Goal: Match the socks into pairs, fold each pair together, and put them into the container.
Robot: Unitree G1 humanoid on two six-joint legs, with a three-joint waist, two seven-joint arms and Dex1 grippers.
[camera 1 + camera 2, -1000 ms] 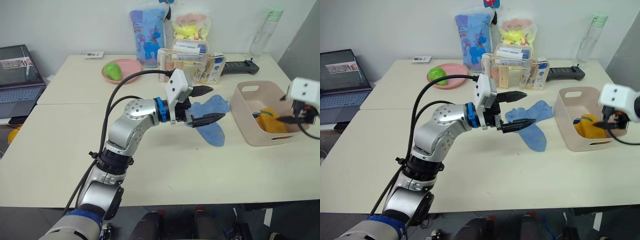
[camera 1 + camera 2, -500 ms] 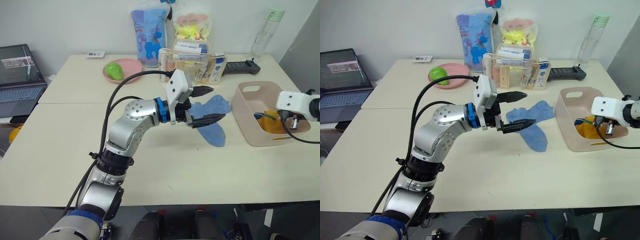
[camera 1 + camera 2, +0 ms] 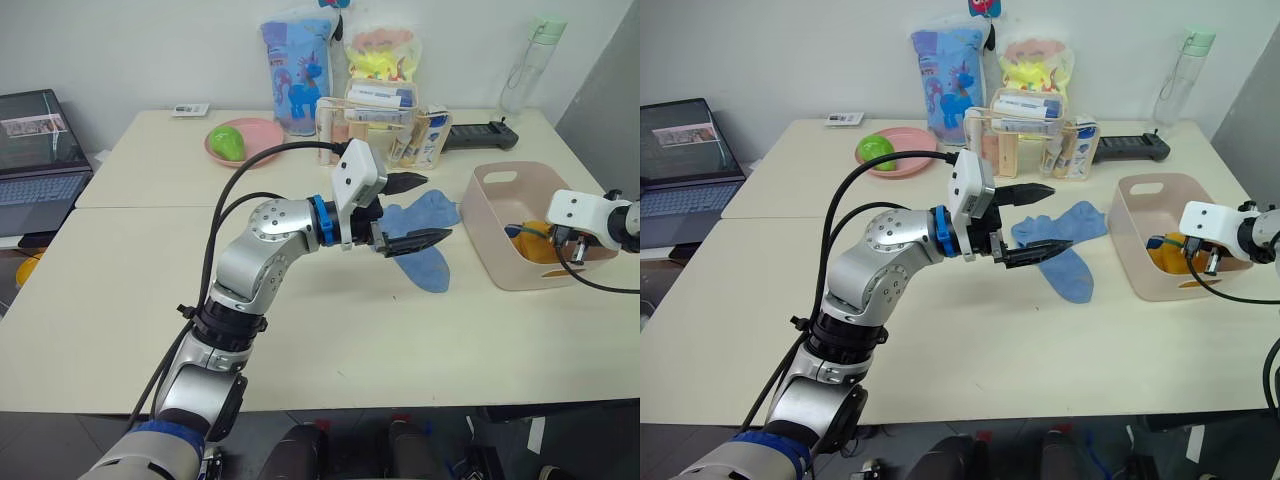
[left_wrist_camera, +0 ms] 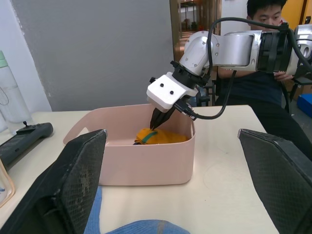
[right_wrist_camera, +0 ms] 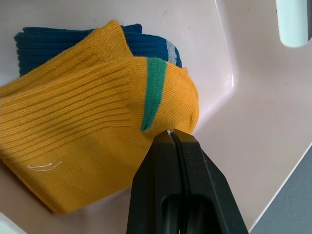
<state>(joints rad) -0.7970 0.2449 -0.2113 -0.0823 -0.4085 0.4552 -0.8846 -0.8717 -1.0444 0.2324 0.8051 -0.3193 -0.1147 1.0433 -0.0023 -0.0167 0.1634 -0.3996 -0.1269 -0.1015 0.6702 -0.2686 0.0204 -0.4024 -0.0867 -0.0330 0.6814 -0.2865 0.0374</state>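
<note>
Reaching down into the pale pink container [image 3: 505, 205] at the right end of the cream table [image 3: 150, 300], the right gripper [image 4: 158, 123] has its two black fingers pressed together, their tips touching the folded mustard yellow pair [image 5: 73, 141]; whether fabric is pinched between them cannot be told. That yellow bundle, with a green band at its cuff, lies on the tub's floor, on top of a dark navy blue pair [image 5: 48, 41] peeking out beside it. Left of the tub, two light blue socks [image 3: 425, 240] lie flat on the table, overlapping in a loose V. The left gripper [image 3: 412, 210] hovers above them with its fingers spread wide apart, grasping nothing. At the table's back edge sit a round pink plate [image 3: 262, 130] and a clear organiser of bottles [image 3: 385, 125]. A seated person [image 4: 265, 73] appears beyond the tub in the left wrist view.
</note>
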